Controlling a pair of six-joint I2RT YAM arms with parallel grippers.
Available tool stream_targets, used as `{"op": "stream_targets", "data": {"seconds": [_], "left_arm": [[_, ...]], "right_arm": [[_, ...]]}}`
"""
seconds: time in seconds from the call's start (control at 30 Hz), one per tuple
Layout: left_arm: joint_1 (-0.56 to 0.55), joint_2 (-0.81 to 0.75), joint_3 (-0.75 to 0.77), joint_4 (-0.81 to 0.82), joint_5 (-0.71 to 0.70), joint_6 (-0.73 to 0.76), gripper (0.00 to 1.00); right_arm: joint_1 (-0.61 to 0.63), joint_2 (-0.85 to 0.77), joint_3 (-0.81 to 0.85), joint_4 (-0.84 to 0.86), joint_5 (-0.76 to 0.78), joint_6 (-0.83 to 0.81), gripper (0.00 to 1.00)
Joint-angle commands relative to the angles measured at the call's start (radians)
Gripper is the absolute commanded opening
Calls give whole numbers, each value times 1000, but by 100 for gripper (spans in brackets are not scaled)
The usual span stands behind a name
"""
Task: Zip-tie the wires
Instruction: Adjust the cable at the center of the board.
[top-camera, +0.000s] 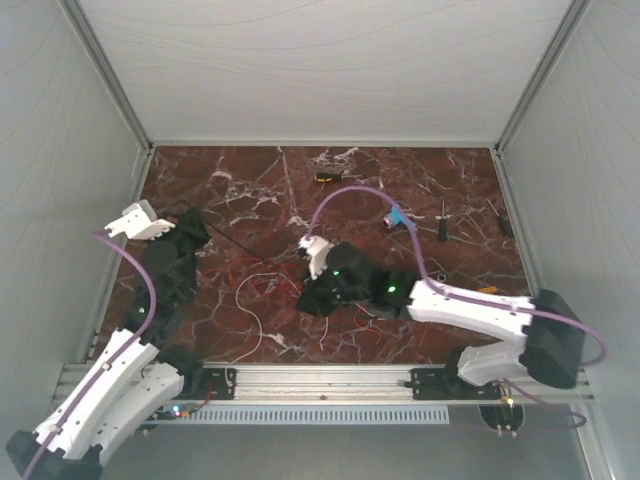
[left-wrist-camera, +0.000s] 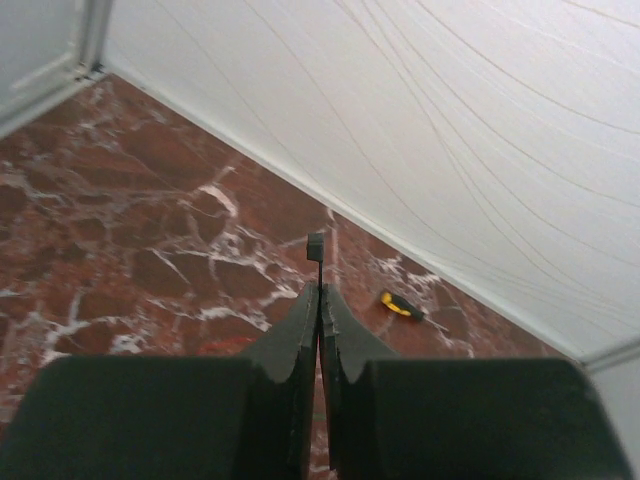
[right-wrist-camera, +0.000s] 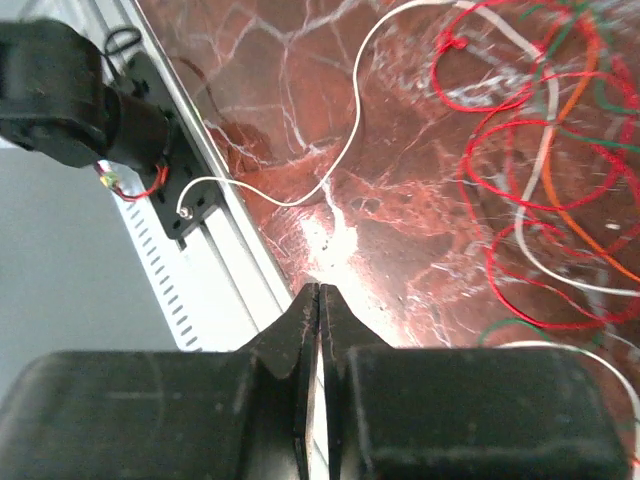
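My left gripper (top-camera: 198, 222) is at the left of the table. In the left wrist view it (left-wrist-camera: 320, 292) is shut on the zip tie (left-wrist-camera: 316, 248), whose small square head sticks out just past the fingertips. In the top view the zip tie (top-camera: 238, 242) is a thin black line running from that gripper towards the table's middle. The wires (top-camera: 262, 285), white, red and orange, lie in loose loops on the marble between the arms. They also show in the right wrist view (right-wrist-camera: 540, 170). My right gripper (top-camera: 306, 296) (right-wrist-camera: 318, 292) is shut and empty, well above the marble beside the wires.
A small black-and-yellow tool (top-camera: 327, 178) (left-wrist-camera: 400, 304) lies near the back wall. A blue item (top-camera: 397, 216) and two screwdrivers (top-camera: 443, 225) lie at the back right. The metal rail (right-wrist-camera: 230, 270) runs along the near edge. White walls enclose the table.
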Motion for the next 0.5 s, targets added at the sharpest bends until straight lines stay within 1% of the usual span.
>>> {"op": "stream_targets", "data": {"seconds": [0.0,0.07,0.23,0.47], "left_arm": [[114,-17,20,57,90,51,0],[148,-28,20,63,99,72,0],[178,-59,25,73,81,146,0],[183,-116,5,67,42,151,0]], "right_arm": [[59,171,14,187,60,46,0],[78,273,55,237,66,57,0],[118,517,218,264,116,53,0],[114,729,375,298,189,15,0]]}}
